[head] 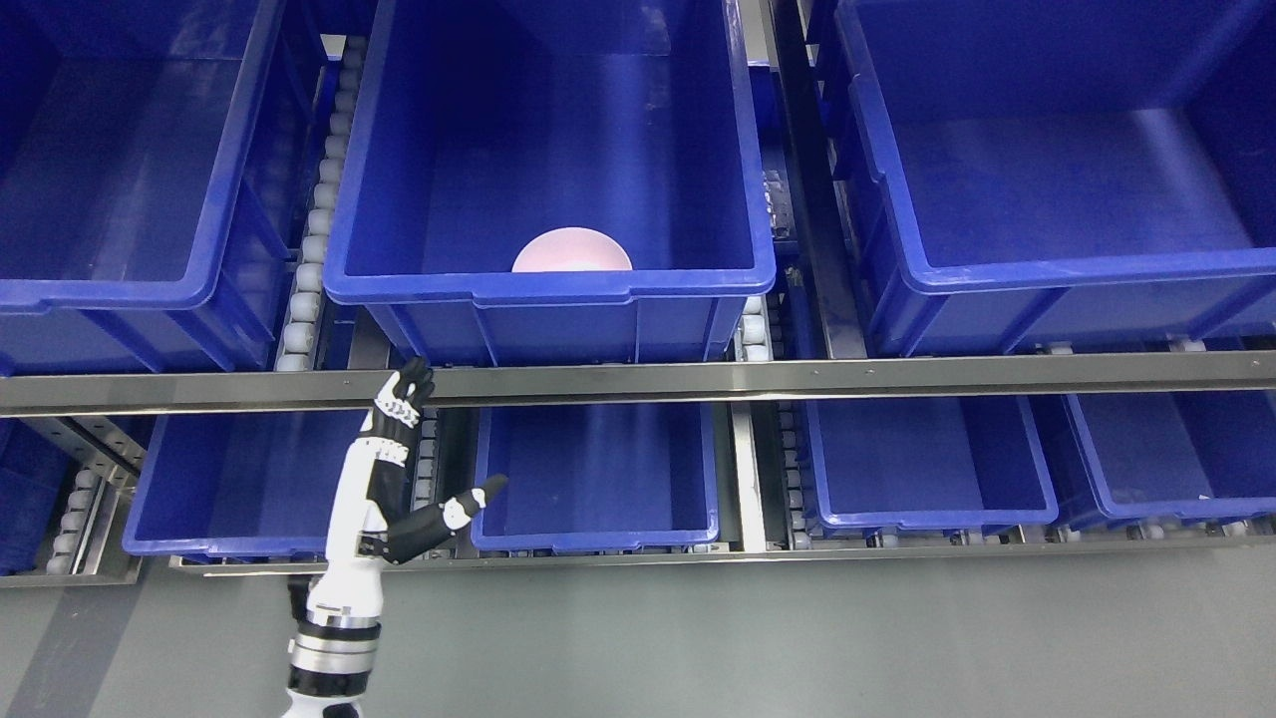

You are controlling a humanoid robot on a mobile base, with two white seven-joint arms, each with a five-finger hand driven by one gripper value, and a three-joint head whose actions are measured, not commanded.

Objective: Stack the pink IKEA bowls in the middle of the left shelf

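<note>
Grey floor runs along the bottom, and above it stands a metal flow rack (638, 380) with white rollers, two tiers of deep blue plastic bins.

Farthest left of the hand, on the upper tier, sits a large blue bin (120, 289), and below it on the lower tier a smaller blue bin (234, 543) whose front rim lies just left of the wrist. The robot's white and black left hand (399, 449) comes up from the lower left, raised in front of the steel crossbar; its fingers (407, 391) are stretched upward together and the thumb (477, 496) juts out to the right, so the hand is wide and holds nothing (fingertips look level with the bar, though I cannot tell if they touch).

Up and to the right of the hand is the middle upper blue bin (548, 289), and inside it, against the near wall, a pale pink round bowl (572, 250) shows only its top arc. Just right of the thumb is a lower blue bin (598, 543). Far to the right are another big upper bin (1077, 289) and two more lower bins (937, 519).
</note>
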